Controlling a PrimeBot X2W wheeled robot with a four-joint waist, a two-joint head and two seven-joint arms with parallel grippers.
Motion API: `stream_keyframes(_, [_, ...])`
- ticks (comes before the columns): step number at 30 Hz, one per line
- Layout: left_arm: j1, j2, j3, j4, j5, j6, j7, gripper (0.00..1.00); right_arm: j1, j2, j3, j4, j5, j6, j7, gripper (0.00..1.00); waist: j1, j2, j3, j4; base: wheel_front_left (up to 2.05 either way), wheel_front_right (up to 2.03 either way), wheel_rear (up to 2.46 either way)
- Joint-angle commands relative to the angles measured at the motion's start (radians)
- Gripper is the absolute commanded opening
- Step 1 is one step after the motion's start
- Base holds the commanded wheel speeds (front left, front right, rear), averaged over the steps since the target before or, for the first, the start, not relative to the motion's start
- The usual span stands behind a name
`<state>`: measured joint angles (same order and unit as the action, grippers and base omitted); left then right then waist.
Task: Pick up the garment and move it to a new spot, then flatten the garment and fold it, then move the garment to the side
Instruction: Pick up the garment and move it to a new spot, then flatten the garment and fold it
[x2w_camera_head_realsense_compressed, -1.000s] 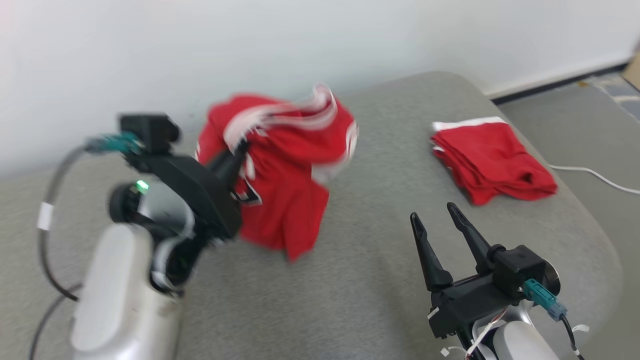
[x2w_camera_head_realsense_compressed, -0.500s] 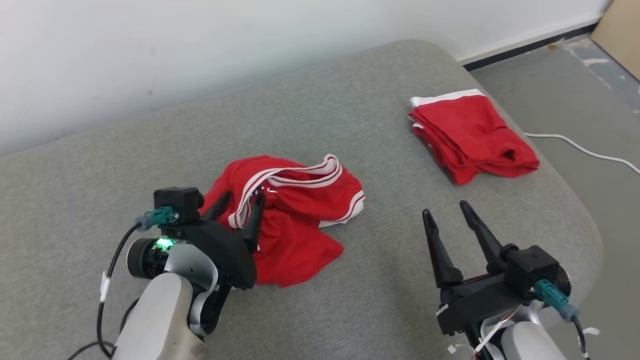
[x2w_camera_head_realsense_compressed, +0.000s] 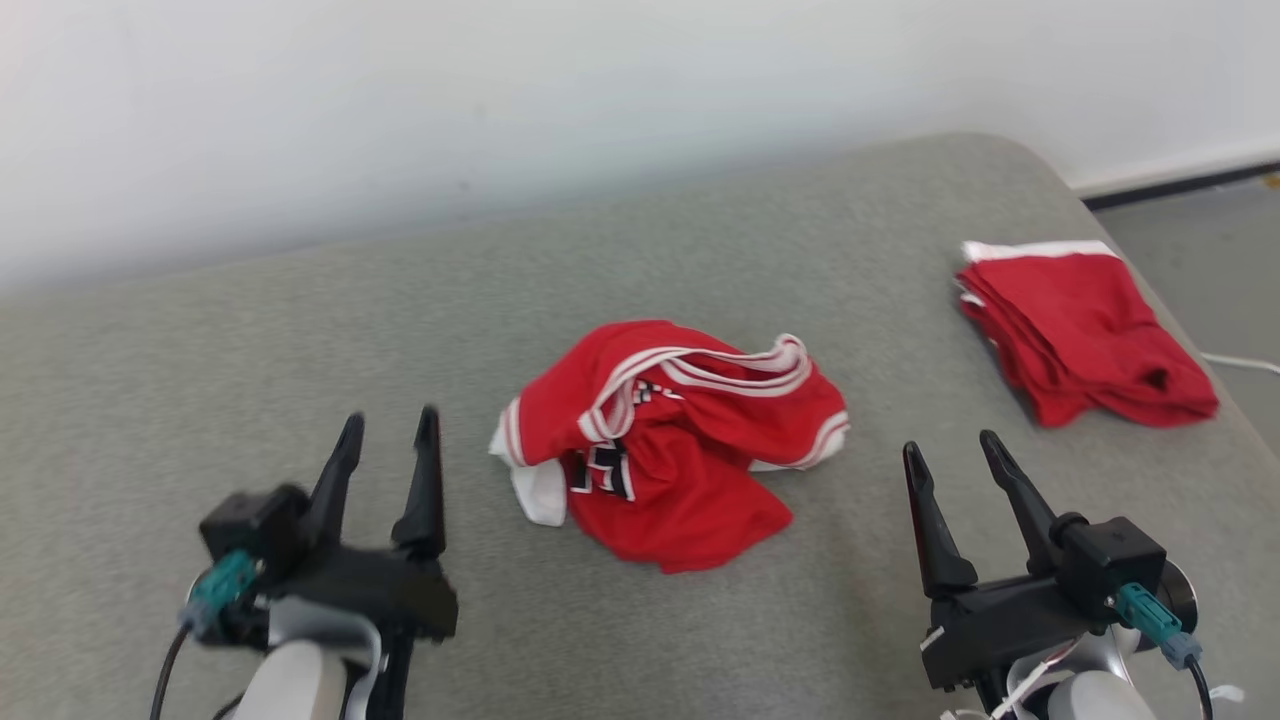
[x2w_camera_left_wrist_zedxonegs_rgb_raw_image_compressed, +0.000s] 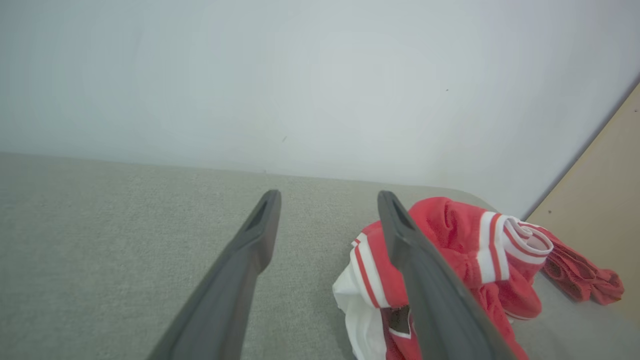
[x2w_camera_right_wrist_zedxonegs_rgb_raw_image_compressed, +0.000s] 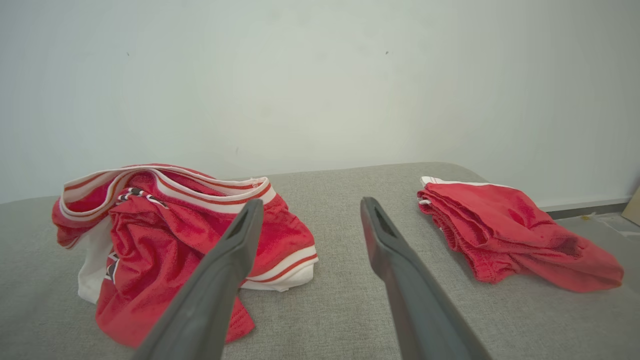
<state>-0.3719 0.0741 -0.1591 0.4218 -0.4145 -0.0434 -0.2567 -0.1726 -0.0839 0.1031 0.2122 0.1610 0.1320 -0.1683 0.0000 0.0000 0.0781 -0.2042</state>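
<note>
The garment (x2w_camera_head_realsense_compressed: 680, 440) is a red jersey with white stripes and black lettering, lying crumpled in the middle of the grey padded surface (x2w_camera_head_realsense_compressed: 300, 330). It also appears at the right in the left wrist view (x2w_camera_left_wrist_zedxonegs_rgb_raw_image_compressed: 465, 250) and at the left in the right wrist view (x2w_camera_right_wrist_zedxonegs_rgb_raw_image_compressed: 170, 225). My left gripper (x2w_camera_head_realsense_compressed: 388, 430) stands open to the garment's left, apart from it, nothing between its fingers. My right gripper (x2w_camera_head_realsense_compressed: 950, 447) is open to the garment's right, also empty. In each wrist view the two dark fingers stand spread over bare fabric.
A folded red garment (x2w_camera_head_realsense_compressed: 1085, 335) with a white band lies at the surface's far right edge, also in the right wrist view (x2w_camera_right_wrist_zedxonegs_rgb_raw_image_compressed: 510, 232). A white wall (x2w_camera_head_realsense_compressed: 500, 100) runs behind. The floor (x2w_camera_head_realsense_compressed: 1210, 230) and a white cable (x2w_camera_head_realsense_compressed: 1240, 362) lie beyond the right edge.
My left gripper has let go of the garment, opened and drawn back to the left. The garment now lies loose on the surface. The head camera has shifted; the right gripper stays open.
</note>
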Motion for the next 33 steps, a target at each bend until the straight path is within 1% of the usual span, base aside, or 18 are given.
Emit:
stream_keyframes(1, [0.039, 0.006, 0.012, -0.019, 0.016, 0.005, -0.007, 1.00, 0.018, -0.009, -0.006, 0.003, -0.006, -0.003, -0.001, 1.00, 0.0000, 0.0000, -0.053, 0.069, 0.00, 0.00, 0.00])
stream_keyframes(7, [0.168, 0.015, 0.078, -0.125, 0.066, 0.025, -0.007, 1.00, 0.037, -0.027, -0.010, 0.024, -0.004, -0.003, -0.008, 1.00, 0.0000, 0.0000, -0.083, 0.118, 0.00, 0.00, 0.00])
stream_keyframes(15, [0.304, 0.011, 0.152, -0.203, 0.129, 0.034, -0.008, 1.00, 0.059, -0.035, -0.037, 0.066, -0.003, -0.003, -0.023, 1.00, 0.0000, 0.0000, -0.109, 0.157, 0.00, 0.00, 0.00])
stream_keyframes(23, [0.377, 0.003, 0.201, -0.243, 0.167, 0.030, -0.008, 1.00, 0.073, -0.025, -0.044, 0.091, -0.009, -0.003, -0.028, 1.00, 0.0000, 0.0000, -0.121, 0.163, 0.00, 0.00, 0.00])
stream_keyframes(33, [0.408, -0.015, 0.224, -0.259, 0.178, 0.036, -0.008, 1.00, 0.072, -0.017, -0.039, 0.091, -0.012, -0.003, -0.023, 1.00, 0.0000, 0.0000, -0.123, 0.152, 0.00, 0.00, 0.00])
